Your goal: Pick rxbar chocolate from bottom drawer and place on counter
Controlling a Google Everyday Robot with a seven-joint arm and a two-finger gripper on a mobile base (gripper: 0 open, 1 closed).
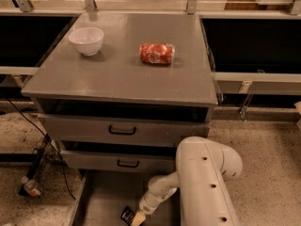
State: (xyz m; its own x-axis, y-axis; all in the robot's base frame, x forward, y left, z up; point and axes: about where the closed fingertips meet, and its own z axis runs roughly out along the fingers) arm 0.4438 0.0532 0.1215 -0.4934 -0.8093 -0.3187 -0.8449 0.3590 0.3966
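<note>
- Gripper position: the gripper is hanging low inside the bottom drawer, at the near edge of the camera view, with its tan tip pointing down and to the left.
- Gripper state: whether it is spread or pressed together cannot be told, because the frame edge is cutting it off.
- Rxbar chocolate: the black wrapper is lying on the drawer floor just left of the gripper tip. It is appearing to touch the tip, but whether it is being pinched cannot be told.
- Bottom drawer: it is standing pulled out toward the near side, and its grey floor is showing to the left of the arm.
- Arm: the white arm is entering from the near right, and its slimmer forearm is reaching down and to the left into the drawer.
- Counter: the grey top is carrying two items on its far half.
- White bowl: it is sitting upright at the far left of the counter.
- Red can: it is lying on its side near the middle, well apart from the bowl.
- Upper drawer and middle drawer: both grey fronts with black handles are sitting above the bottom drawer.
- Floor: a small bottle is lying on the speckled floor to the left of the cabinet, beside dark cables.
</note>
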